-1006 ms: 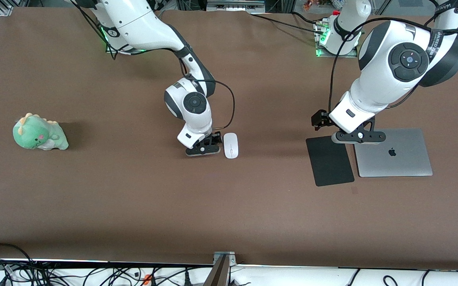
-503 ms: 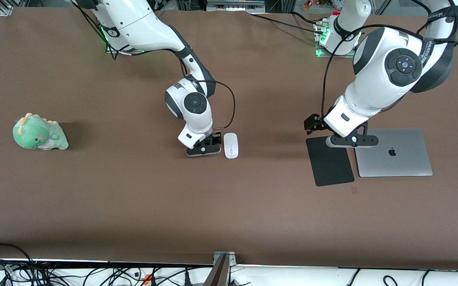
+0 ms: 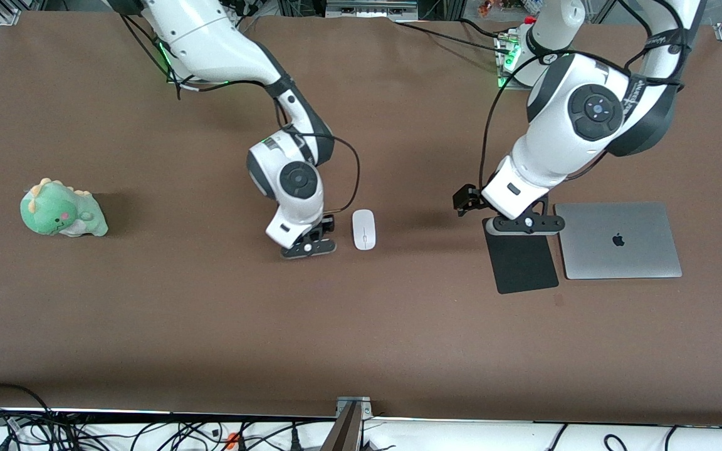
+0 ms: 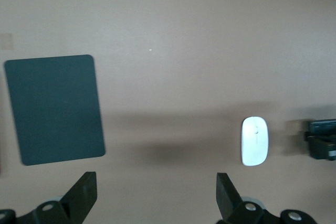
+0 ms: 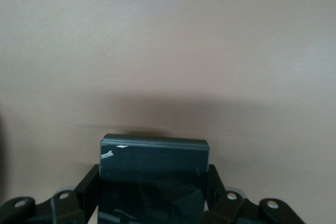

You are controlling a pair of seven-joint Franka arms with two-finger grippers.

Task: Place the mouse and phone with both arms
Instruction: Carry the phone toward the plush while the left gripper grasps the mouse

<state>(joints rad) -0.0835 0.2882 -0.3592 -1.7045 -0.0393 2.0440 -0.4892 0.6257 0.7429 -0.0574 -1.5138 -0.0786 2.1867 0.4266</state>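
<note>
Right wrist view: right gripper pinched phone, just lifted. Mouse lay ungrasped on table; left gripper spread, over mouse pad. Both placements remained.

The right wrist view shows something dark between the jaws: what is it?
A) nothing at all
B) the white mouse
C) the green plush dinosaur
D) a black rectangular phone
D: in the right wrist view a black slab, the phone, sits clamped between the right gripper jaws, while the white mouse lies untouched on the table beside that gripper.
</note>
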